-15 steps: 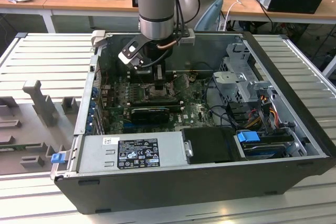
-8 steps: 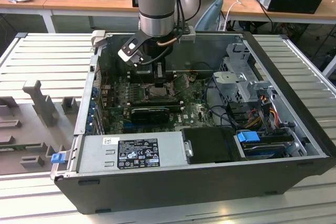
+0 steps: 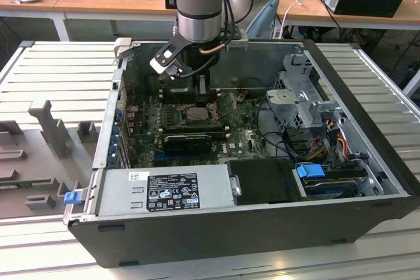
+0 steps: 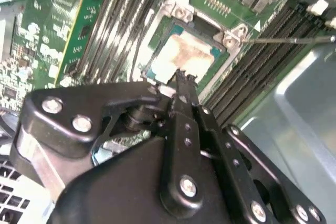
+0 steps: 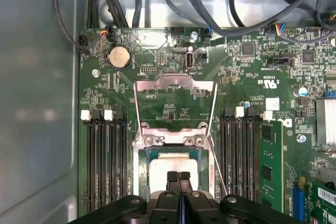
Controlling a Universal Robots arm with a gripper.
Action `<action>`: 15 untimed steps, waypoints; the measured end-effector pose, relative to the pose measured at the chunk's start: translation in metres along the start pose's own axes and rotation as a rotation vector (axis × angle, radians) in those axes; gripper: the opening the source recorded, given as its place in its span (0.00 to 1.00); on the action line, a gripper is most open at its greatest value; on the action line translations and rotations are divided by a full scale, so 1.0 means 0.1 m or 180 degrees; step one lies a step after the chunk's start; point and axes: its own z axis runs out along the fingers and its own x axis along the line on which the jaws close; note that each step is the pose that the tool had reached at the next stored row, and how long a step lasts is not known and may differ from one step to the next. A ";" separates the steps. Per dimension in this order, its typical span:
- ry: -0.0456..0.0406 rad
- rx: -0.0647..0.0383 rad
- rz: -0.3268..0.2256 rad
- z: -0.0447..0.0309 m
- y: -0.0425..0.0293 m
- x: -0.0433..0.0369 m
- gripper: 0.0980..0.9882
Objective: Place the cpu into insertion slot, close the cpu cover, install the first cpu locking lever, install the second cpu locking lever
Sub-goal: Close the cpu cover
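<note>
As the cpu lies in the insertion slot, the clenched empty fingers hang over it.

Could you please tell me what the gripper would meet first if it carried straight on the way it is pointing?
Most likely the cpu, lying in the insertion slot just beyond the gripper in both wrist views; whether its shut fingertips touch it is unclear.

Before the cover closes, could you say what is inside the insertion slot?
The cpu lies in the insertion slot, face up. The fingers hide one edge; what lies beneath is covered.
</note>
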 end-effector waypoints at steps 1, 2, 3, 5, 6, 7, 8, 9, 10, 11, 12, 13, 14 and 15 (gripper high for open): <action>0.0001 0.0000 0.0000 0.001 0.011 -0.001 0.01; 0.0004 0.0001 0.0000 0.001 0.017 -0.001 0.01; 0.0012 0.0001 0.0000 0.003 0.032 0.000 0.01; 0.0012 0.0002 0.0001 -0.019 0.034 0.000 0.01; 0.0011 0.0003 0.0001 -0.031 0.035 0.000 0.01; 0.0012 0.0002 0.0000 -0.060 0.037 0.002 0.01; 0.0012 0.0002 0.0001 -0.080 0.038 0.002 0.01; 0.0012 0.0002 0.0001 -0.093 0.039 0.003 0.01; 0.0012 0.0002 0.0001 -0.106 0.040 0.003 0.01; 0.0012 0.0002 0.0001 -0.130 0.041 0.004 0.01; 0.0012 0.0002 0.0001 -0.150 0.043 0.004 0.01; 0.0012 0.0002 0.0001 -0.166 0.043 0.005 0.01; 0.0012 0.0002 0.0001 -0.177 0.044 0.006 0.01; 0.0012 0.0002 0.0000 -0.217 0.047 0.007 0.01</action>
